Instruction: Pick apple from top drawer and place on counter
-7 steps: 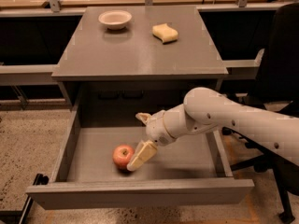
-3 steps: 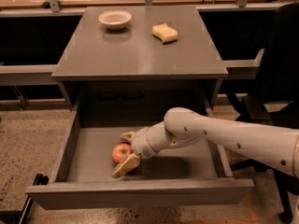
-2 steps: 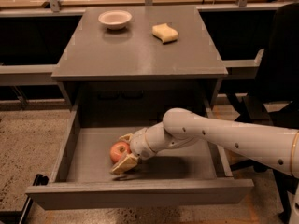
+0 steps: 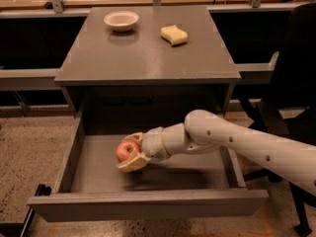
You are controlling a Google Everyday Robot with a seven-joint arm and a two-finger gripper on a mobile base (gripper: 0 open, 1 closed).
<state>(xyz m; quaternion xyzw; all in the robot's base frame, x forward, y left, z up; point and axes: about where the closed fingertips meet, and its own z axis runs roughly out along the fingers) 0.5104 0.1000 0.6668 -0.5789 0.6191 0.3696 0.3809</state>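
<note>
Lower left of centre, within the open top drawer (image 4: pixel 148 202): claw (image 4: pixel 131 152), its two pale fingers (image 4: pixel 131 165) closed partway around the apple (image 4: pixel 127 150), one finger over the fruit's upper right side and the other under it, both touching it. Apple: small, round, red-pink with a lighter patch, gripped in the claw over the left half of the drawer and below the level of the surface (image 4: pixel 143 53). A soft dark shadow lies on the drawer floor below and to the right of the held apple; whether the fruit is fully clear of the floor cannot be told for certain, though it appears raised. Arm (image 4: pixel 237 142): white, jointed, entering from the lower right of the frame and crossing the drawer's right wall toward the left. Top drawer: grey, wide and shallow, pulled out toward the bottom of the frame, flat front panel nearest the viewer. Surface: flat grey cabinet top in the upper middle, bearing a white bowl (image 4: pixel 121 20) at its upper left and a yellow sponge (image 4: pixel 174 35) to the right of the bowl, the two apart. Right edge of the frame: dark chair (image 4: pixel 296 83). Lower left: speckled floor (image 4: pixel 29 147).
</note>
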